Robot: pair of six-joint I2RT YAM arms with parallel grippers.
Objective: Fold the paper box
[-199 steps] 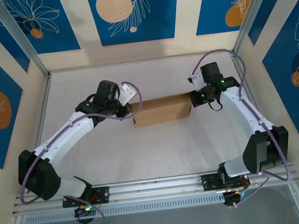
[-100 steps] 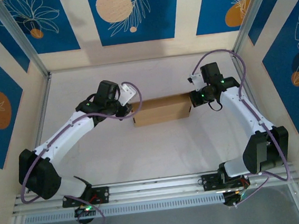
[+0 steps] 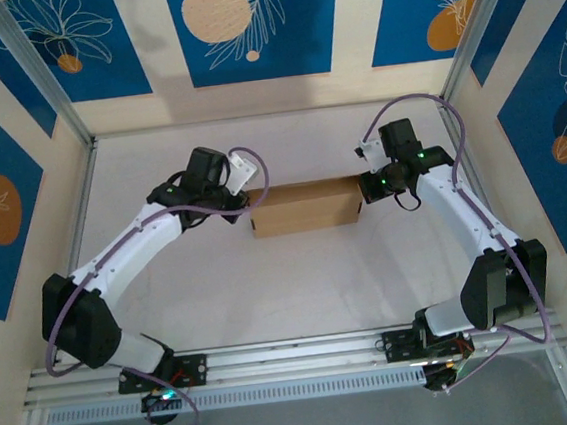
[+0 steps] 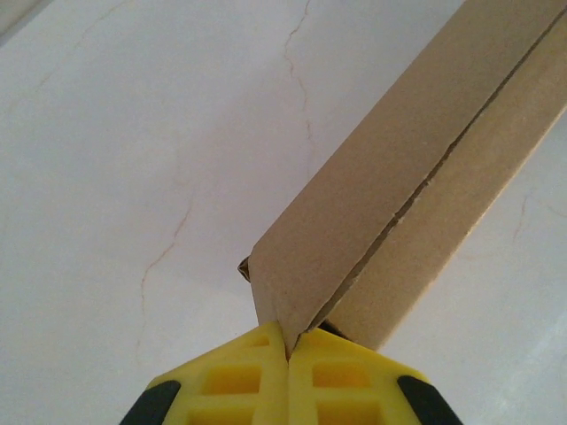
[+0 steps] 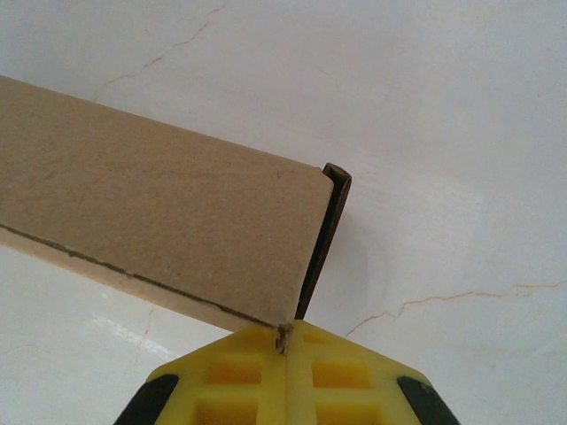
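The paper box is seen just above the centre of the top view. It lies on the white table as a brown rectangular shape, long side running left to right. The left gripper is placed at the box's left end and the right gripper at its right end. Both arms are bent inward from the bottom of the frame.

In the left wrist view the left gripper is shown at bottom centre with its yellow jaws pressed together. A thin cardboard edge at a box corner is pinched between them, so the box is gripped. The box runs off toward the upper right, and a seam between two cardboard layers is visible along it.

In the right wrist view the right gripper is also at bottom centre, jaws closed, with a sliver of cardboard at the box corner caught between the tips. The box extends to the left edge of the frame, and a dark narrow gap is seen at its end. Thin crack-like lines are seen on the table surface. Blue flower-print panels are seen along the top of the top view.
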